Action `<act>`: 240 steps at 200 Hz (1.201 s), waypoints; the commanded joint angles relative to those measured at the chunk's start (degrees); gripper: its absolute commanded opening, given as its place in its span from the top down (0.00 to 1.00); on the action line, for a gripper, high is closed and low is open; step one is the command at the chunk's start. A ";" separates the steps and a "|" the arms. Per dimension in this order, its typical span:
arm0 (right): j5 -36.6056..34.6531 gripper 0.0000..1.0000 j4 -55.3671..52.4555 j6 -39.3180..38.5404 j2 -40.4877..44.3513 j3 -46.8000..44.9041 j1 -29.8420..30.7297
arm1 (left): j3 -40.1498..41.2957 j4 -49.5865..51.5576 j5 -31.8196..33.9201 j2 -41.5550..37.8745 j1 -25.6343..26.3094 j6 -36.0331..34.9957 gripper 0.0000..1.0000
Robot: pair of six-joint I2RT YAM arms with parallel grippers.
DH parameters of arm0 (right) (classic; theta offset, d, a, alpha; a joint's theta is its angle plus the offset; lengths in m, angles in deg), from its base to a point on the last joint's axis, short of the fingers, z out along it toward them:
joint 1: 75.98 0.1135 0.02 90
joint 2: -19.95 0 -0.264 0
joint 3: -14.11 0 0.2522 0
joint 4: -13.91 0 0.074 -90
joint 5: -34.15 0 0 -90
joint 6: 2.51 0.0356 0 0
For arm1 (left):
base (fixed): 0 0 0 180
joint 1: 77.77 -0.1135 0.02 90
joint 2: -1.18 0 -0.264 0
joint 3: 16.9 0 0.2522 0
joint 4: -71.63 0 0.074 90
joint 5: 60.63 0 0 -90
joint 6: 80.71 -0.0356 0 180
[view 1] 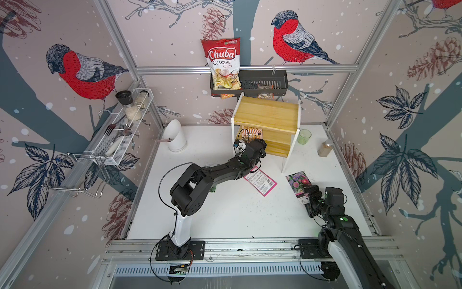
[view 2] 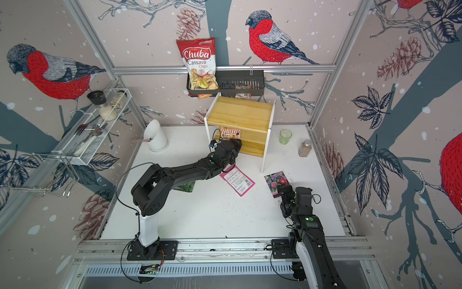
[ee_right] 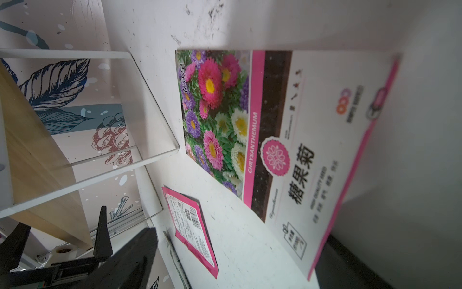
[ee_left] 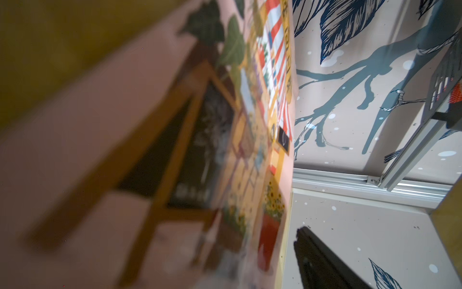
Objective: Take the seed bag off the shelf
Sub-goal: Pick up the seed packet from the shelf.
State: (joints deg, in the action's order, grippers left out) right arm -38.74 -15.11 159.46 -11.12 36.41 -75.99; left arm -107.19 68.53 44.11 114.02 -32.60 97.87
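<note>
The shelf (view 1: 267,116) (view 2: 241,113), two yellowish wood boards between white side panels, stands at the back of the white table. On its lower board the seed bag (view 1: 251,133) (view 2: 230,132) leans upright, printed with a striped-awning shop front. My left gripper (view 1: 260,144) (view 2: 236,145) reaches under the top board right at the bag. In the left wrist view the bag (ee_left: 175,150) fills the left part of the frame, blurred; one black finger (ee_left: 315,255) stands apart from its edge, the other is hidden. My right gripper (view 1: 307,190) (view 2: 283,190) is open and holds nothing, low over a flower-print packet (ee_right: 275,150).
On the table lie a pink-edged packet (view 1: 261,181), the flower packet (view 1: 297,184) and a green packet (view 2: 186,186) under the left arm. A green cup (view 1: 304,136) and a spice jar (view 1: 325,148) stand right of the shelf, a white pipe elbow (view 1: 176,136) left. A black basket (view 1: 270,82) hangs just above.
</note>
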 commanded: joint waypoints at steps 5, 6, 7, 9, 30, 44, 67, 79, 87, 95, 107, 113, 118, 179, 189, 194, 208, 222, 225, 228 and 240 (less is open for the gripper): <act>-0.18 0.00 0.77 0.15 0.80 -0.35 -0.08 | -0.67 2.20 -3.24 -0.77 0.86 -0.16 0.16; -0.21 0.00 0.77 0.13 0.86 -0.40 -0.08 | -0.61 2.28 -3.32 -0.78 0.92 -0.16 0.16; -0.22 0.00 0.81 0.20 0.94 -0.42 -0.08 | -0.62 2.32 -3.32 -0.82 0.95 -0.16 0.16; -0.23 0.00 0.78 0.26 0.93 -0.46 -0.08 | -0.63 2.44 -3.45 -0.85 1.01 -0.07 0.16; -0.23 0.00 0.35 0.96 2.18 -0.90 -0.16 | 0.30 2.98 -4.00 -1.47 1.59 0.37 0.21; -0.49 0.00 -0.31 1.29 3.13 -1.00 -0.23 | 0.87 3.00 -4.89 -1.73 1.68 0.38 0.24; -0.73 0.00 -1.42 1.51 4.55 -1.25 -0.30 | 1.78 3.31 -5.59 -3.06 1.77 0.16 0.24; -0.84 0.00 -1.90 1.81 5.29 -1.48 -0.32 | 2.10 4.20 -4.80 -4.52 2.01 -0.48 0.24; -0.83 0.00 -2.09 1.99 5.85 -1.71 -0.41 | 2.51 4.89 -3.36 -5.92 2.33 -0.92 0.21; -0.87 0.00 -2.30 2.17 6.32 -1.88 -0.34 | 3.35 4.38 -0.78 -7.44 2.77 -1.36 0.18; -0.93 0.00 -2.49 2.39 6.84 -2.29 -0.34 | 4.32 3.63 2.40 -9.34 2.99 -1.36 0.14; -0.93 0.00 -2.49 2.56 6.99 -2.49 -0.34 | 4.40 3.67 3.49 -9.83 2.95 -1.02 0.11; -0.91 0.00 -2.49 2.65 7.12 -2.64 -0.38 | 4.47 3.72 4.55 -10.18 2.89 -0.70 0.09; -0.36 0.00 -1.44 2.36 5.59 -2.70 -0.38 | 4.99 3.56 8.63 -8.93 0.14 3.30 0.06; -0.18 0.00 -1.22 1.88 4.84 -2.52 -0.39 | 4.34 3.64 9.05 -8.10 -0.40 2.80 0.06; -0.10 0.00 -1.09 1.72 4.44 -2.43 -0.38 | 4.04 3.76 9.23 -7.72 -0.71 2.81 0.06; 0.12 0.00 -0.82 1.22 3.34 -2.12 -0.43 | 3.35 3.16 9.13 -6.73 -1.47 3.12 0.06; 0.28 0.00 -0.58 0.76 2.45 -1.61 -0.46 | 2.58 3.21 9.09 -5.65 -2.09 3.52 0.06; 0.30 0.00 -0.49 0.73 2.20 -1.57 -0.48 | 2.38 3.42 9.02 -5.49 -2.18 3.60 0.06; 0.28 0.00 -0.47 0.65 2.02 -1.48 -0.47 | 2.16 3.63 9.03 -5.25 -2.31 3.74 0.06; 0.39 0.00 -0.04 0.46 1.28 -1.23 -0.50 | 1.76 4.10 8.57 -4.45 -2.69 4.38 0.06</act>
State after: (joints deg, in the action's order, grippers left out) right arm -38.55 -14.06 160.97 -8.63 34.66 -76.36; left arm -104.24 72.60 52.61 108.44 -34.74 101.04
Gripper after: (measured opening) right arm 0.998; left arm 0.944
